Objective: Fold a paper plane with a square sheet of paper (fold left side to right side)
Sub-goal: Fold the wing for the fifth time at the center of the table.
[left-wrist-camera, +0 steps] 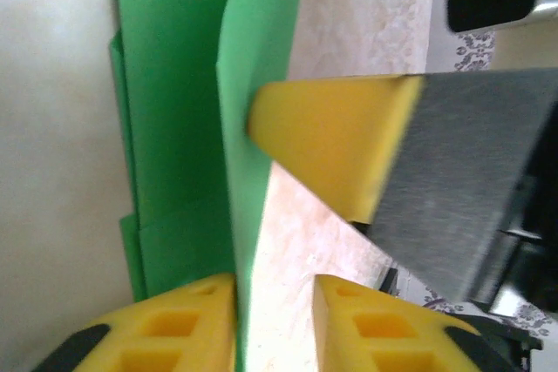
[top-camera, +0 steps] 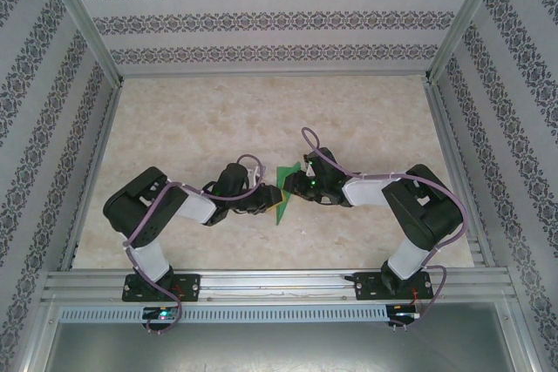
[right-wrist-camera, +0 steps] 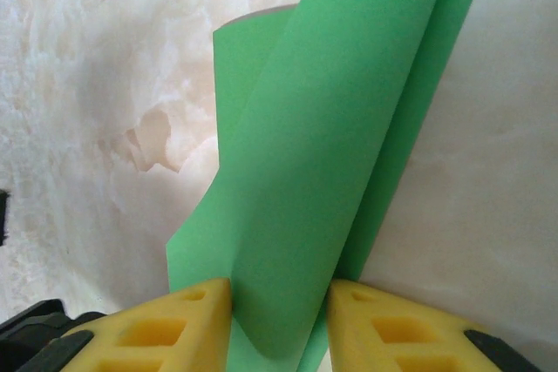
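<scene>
The square sheet of paper (top-camera: 283, 198) is bright green, folded into layers, and lies mid-table between my two grippers with one flap raised. In the left wrist view the paper (left-wrist-camera: 174, 84) lies flat at left and its raised flap stands on edge against my left finger's inner face. My left gripper (left-wrist-camera: 275, 289) is open, with the flap in the gap. The right arm's yellow fingertip (left-wrist-camera: 331, 141) presses on that flap from the right. In the right wrist view the bowed flap (right-wrist-camera: 331, 154) fills the gap of my right gripper (right-wrist-camera: 279, 289) and touches both fingers. From above, the left gripper (top-camera: 264, 204) and right gripper (top-camera: 303, 185) nearly meet at the paper.
The marble-patterned table (top-camera: 261, 111) stretches free behind the arms. Patterned walls (top-camera: 261, 19) close off the back and both sides. An aluminium rail (top-camera: 279, 285) runs along the near edge and carries both arm bases.
</scene>
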Controlling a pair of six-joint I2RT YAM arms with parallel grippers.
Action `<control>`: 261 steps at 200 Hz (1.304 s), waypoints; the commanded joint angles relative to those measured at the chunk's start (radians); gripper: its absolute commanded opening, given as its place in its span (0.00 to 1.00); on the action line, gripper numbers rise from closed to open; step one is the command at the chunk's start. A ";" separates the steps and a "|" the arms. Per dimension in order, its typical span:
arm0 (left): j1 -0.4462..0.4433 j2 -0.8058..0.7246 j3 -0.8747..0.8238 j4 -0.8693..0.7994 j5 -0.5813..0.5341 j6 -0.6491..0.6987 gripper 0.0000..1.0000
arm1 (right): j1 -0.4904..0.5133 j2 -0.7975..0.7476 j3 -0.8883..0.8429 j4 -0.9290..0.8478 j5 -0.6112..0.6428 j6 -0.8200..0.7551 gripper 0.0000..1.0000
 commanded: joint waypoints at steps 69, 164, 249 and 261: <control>0.070 -0.007 0.064 -0.169 -0.002 0.110 0.39 | 0.011 0.037 0.006 -0.042 0.041 -0.022 0.35; 0.069 0.076 0.142 -0.212 0.020 0.151 0.19 | 0.012 0.042 0.008 -0.044 0.036 -0.025 0.35; 0.070 0.126 0.161 -0.278 -0.024 0.208 0.05 | 0.011 0.017 0.004 -0.042 0.028 -0.031 0.36; 0.070 0.138 0.160 -0.275 -0.024 0.208 0.05 | 0.010 0.003 -0.003 -0.030 0.023 -0.024 0.36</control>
